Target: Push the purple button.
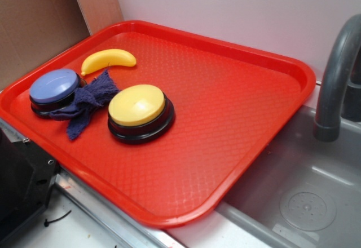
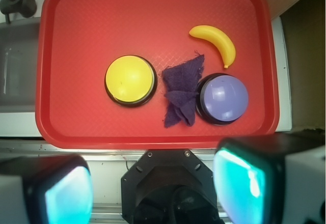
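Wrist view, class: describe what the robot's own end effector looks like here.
The end effector shows two blurred, blocky fingers with pale outer faces and glowing turquoise inner faces. Visible between them, but separate and down beside the tray, is a black mount with small screws. No cables or markings are visible.

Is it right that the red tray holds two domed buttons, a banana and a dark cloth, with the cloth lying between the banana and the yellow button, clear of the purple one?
Not quite. The cloth lies between the yellow button and the purple button, and it touches the purple one's base; the wrist view shows this. The banana sits behind them on the red tray, as stated.
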